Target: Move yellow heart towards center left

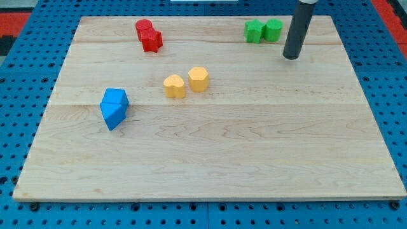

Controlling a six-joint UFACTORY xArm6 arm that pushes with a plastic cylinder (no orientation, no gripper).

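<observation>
The yellow heart (pixel 174 86) lies on the wooden board (pixel 210 159), a little left of its middle and toward the view's top. A yellow hexagon block (pixel 198 78) sits just to its right, close beside it. My tip (pixel 290 57) is at the end of the dark rod near the view's top right, far to the right of both yellow blocks and just below and right of the green blocks. It touches no block.
Two red blocks (pixel 149 34) sit together at the top left. Two green blocks (pixel 264 30) sit together at the top right. Two blue blocks (pixel 114 107) sit together at the left. A blue pegboard (pixel 25 76) surrounds the board.
</observation>
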